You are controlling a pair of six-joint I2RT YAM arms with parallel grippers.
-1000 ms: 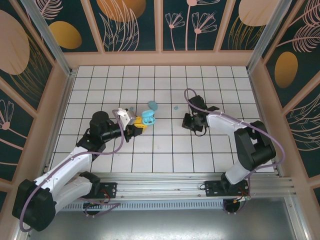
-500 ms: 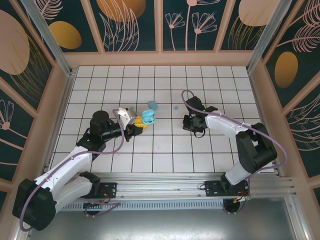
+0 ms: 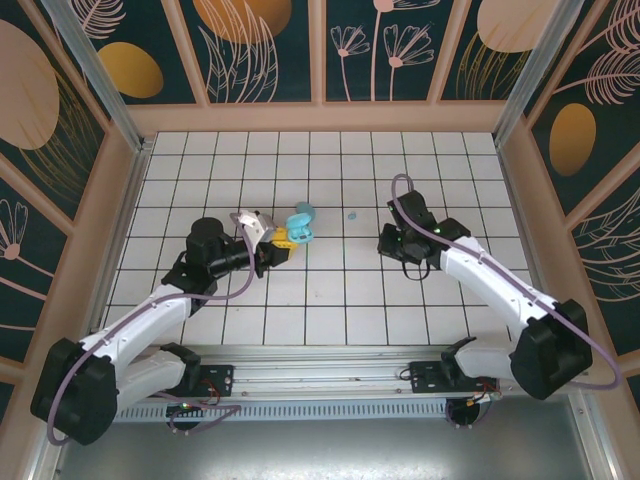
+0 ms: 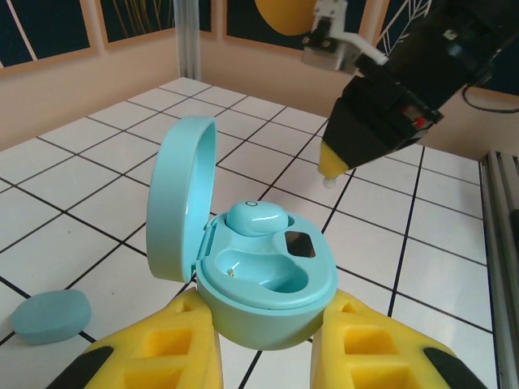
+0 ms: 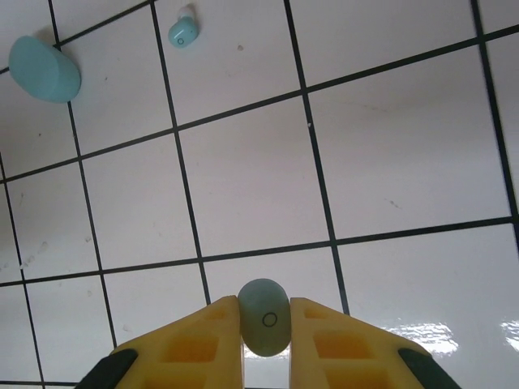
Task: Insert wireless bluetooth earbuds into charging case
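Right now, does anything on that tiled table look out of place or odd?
A loose earbud lies on the tiles, away from the shut case. The open case in the left end effector has one socket empty; the right end effector grips a second earbud. Nothing looks spilled or damaged.

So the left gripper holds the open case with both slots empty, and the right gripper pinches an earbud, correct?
Not both: the left wrist view shows one earbud seated in the open case held by the left gripper; one slot is empty. The right gripper does pinch another earbud.
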